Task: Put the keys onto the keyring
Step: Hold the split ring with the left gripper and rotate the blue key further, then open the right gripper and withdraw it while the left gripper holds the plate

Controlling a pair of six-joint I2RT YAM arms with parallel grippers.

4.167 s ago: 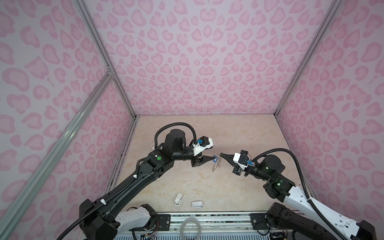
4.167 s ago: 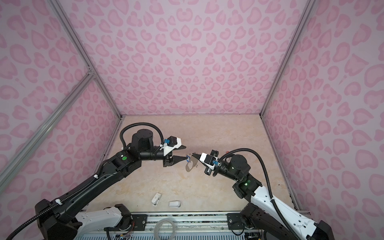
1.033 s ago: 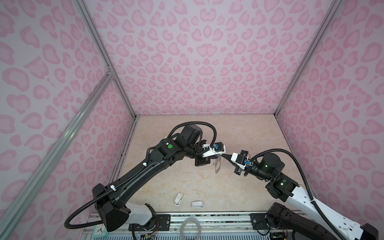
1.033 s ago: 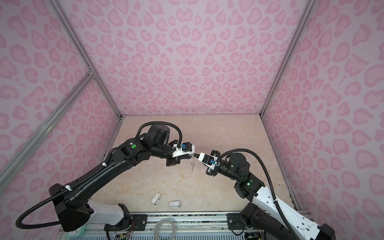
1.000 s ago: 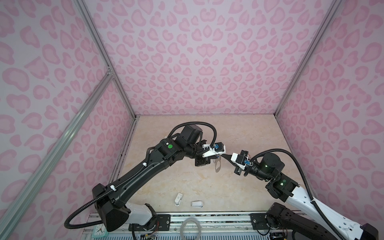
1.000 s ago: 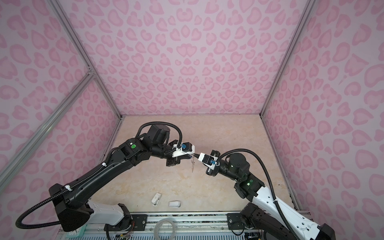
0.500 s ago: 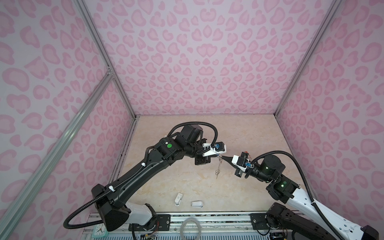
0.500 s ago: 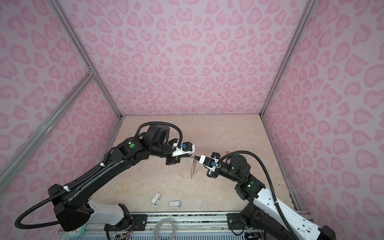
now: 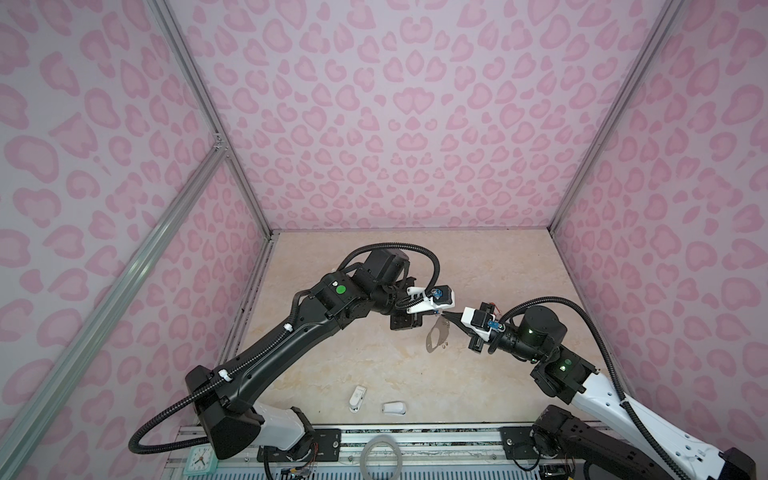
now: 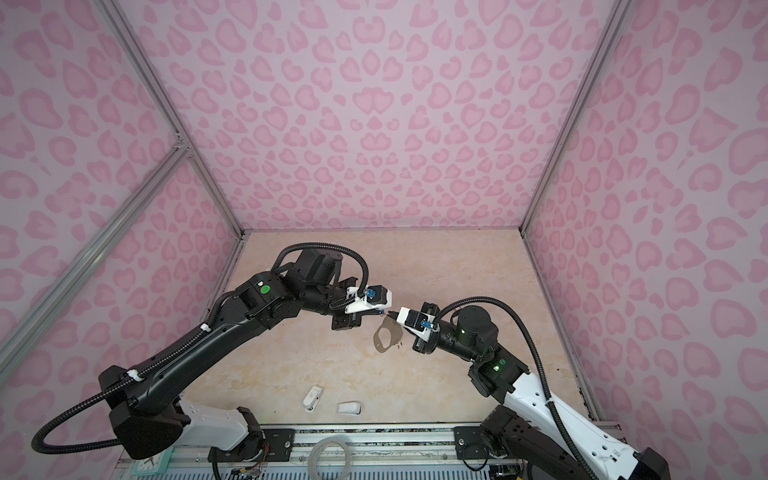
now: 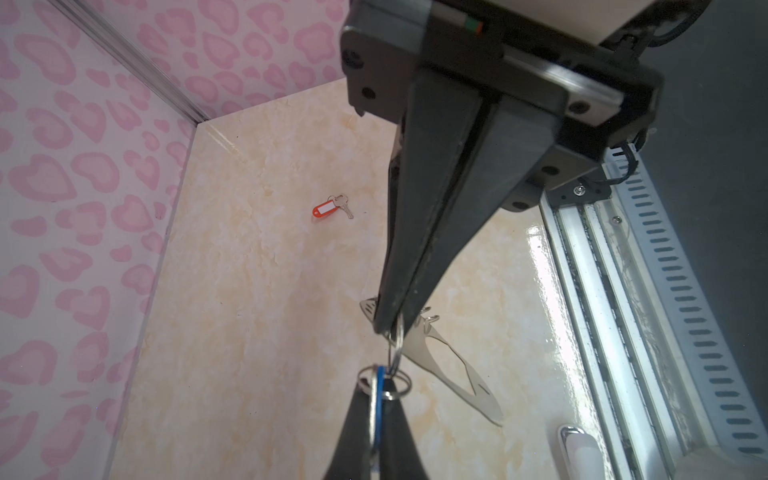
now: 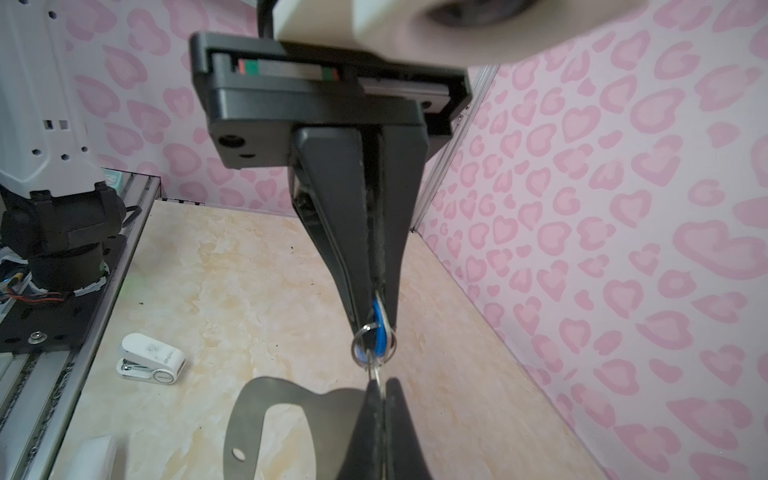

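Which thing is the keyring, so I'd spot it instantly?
Start at the beige table and look just above its middle. There the keyring hangs in mid-air from the shut left hand: a thin flat grey plate with an oval cut-out, unlike the two white plastic pieces lying on the table.

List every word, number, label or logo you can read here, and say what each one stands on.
Nothing can be read as text in any view.
Clock at the near edge: dial too small to read.
Red-orange key tag: its pale label window looks blank.
White plastic piece: faint grey marks, too blurred to read.
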